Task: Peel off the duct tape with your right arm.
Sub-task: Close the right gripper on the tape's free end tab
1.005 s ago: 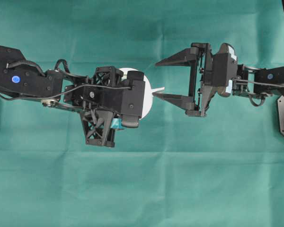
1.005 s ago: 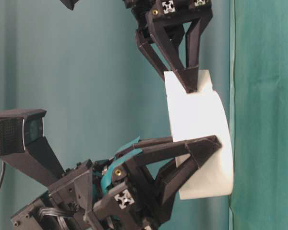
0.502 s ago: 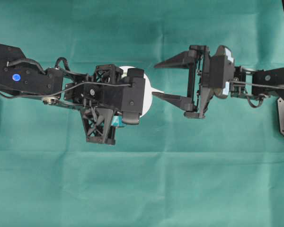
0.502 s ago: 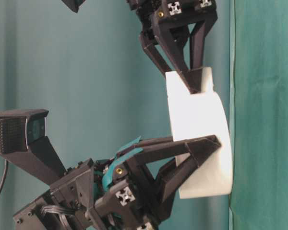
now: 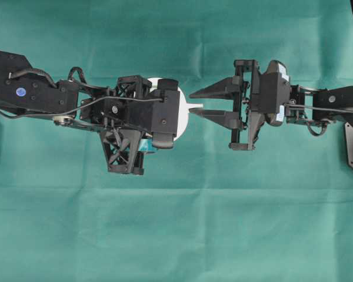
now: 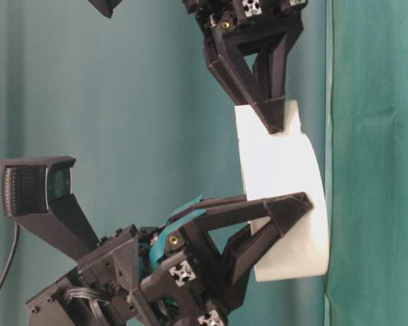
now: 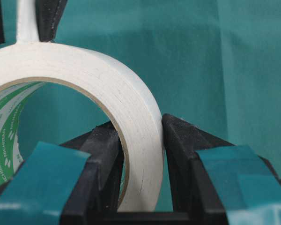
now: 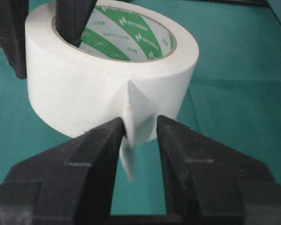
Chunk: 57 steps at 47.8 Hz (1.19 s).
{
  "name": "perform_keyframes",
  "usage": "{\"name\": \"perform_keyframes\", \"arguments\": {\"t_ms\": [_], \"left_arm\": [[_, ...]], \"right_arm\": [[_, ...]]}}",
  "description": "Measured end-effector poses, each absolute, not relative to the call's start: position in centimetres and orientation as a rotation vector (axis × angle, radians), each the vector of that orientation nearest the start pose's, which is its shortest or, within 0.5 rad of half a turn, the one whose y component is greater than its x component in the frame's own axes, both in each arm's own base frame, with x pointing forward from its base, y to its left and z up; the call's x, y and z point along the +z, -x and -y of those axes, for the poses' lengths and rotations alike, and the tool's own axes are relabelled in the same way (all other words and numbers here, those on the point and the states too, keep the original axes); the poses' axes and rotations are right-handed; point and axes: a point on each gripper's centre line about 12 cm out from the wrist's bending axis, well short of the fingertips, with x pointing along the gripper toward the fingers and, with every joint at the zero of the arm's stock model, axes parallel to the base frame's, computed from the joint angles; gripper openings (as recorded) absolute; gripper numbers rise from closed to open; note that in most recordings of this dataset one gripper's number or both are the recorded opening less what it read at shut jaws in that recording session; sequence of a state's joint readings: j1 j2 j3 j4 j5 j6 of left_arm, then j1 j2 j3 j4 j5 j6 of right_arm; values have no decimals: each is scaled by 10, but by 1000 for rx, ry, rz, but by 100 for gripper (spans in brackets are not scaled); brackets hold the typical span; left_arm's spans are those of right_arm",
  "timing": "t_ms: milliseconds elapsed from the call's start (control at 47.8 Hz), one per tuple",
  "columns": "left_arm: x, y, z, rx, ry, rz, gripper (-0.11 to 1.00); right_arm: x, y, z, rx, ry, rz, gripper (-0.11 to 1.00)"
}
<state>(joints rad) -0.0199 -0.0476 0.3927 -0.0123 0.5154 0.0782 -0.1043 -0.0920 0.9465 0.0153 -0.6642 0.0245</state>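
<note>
Duct tape [image 8: 98, 89] roll is held up off the green cloth [image 5: 176, 229] covering the desk, near the middle between the two arms. White outer wrap; green-and-white striped print on the inner core, visible in both wrist views.

Left pincer [image 7: 140, 154]: teal-covered fingers [image 7: 234, 178] clamped across the roll's wall, one finger inside the core and one on the outside face. In the overhead view the left arm's wrist and camera housing cover most of the roll; only a white edge [image 5: 182, 114] shows.

Loose strip end [image 8: 133, 122]: a short white tab standing out from the roll's outer face on the side toward the right arm.

Right pincer [image 8: 140, 140]: plain black pointed fingers [image 8: 96, 145] drawn in on either side of the tab. Left finger touches the tab; a narrow gap shows between the tab and the other finger in the right wrist view. In the table-level view the fingertips [image 6: 272, 122] meet at the tab. In the overhead view the tips converge on the strip end [image 5: 195, 108]. Pale-blue sticker [image 5: 280, 115] visible on the right wrist.
</note>
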Motion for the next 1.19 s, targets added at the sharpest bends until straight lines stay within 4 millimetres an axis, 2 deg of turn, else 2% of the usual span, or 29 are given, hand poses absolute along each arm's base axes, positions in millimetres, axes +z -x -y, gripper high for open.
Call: {"name": "perform_keyframes", "arguments": {"t_ms": [607, 1193], "left_arm": [[236, -404, 6, -47, -66, -864, 23], [233, -402, 3, -40, -64, -874, 23]], "right_arm": [[182, -343, 35, -104, -36, -190, -8], [182, -343, 35, -104, -35, -190, -9]]}}
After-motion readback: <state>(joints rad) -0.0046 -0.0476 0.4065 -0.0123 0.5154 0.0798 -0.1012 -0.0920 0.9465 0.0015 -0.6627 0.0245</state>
